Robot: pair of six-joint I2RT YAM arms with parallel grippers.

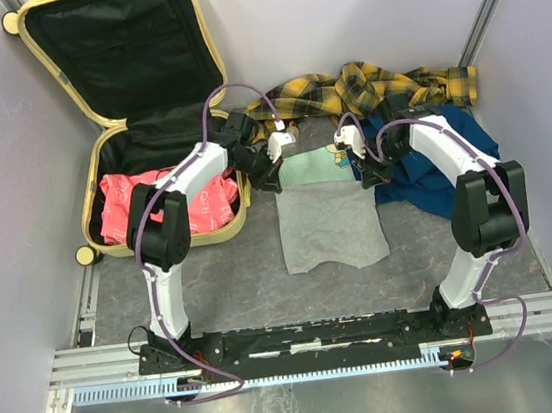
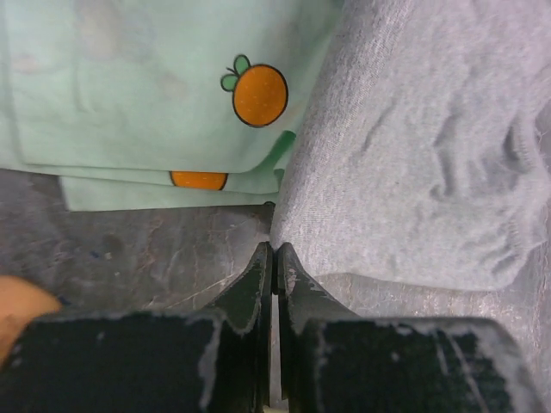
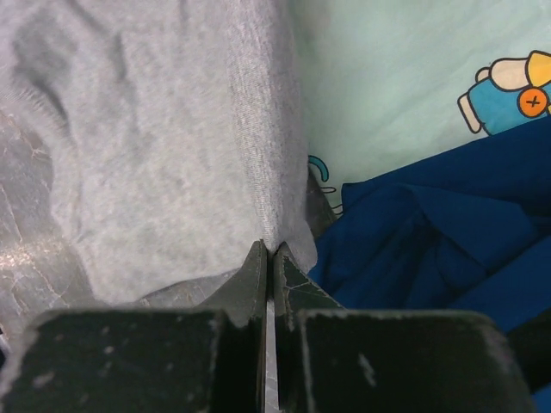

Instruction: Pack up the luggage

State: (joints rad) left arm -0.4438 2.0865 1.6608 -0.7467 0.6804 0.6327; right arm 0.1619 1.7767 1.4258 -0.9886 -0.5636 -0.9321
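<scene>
Left jaws and right jaws pinch shut on the flat grey knit garment [image 1: 331, 225] mid-frame, so next seems its release right there.

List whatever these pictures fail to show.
- Pink garment in the luggage: top view, the left arm covers its middle.
- Cartoon print on the mint shirt: right wrist view, cut by the frame edge and the blue garment.
- Cloth between the left fingers: left wrist view, the shut tips hide it beside the gray shirt.
</scene>
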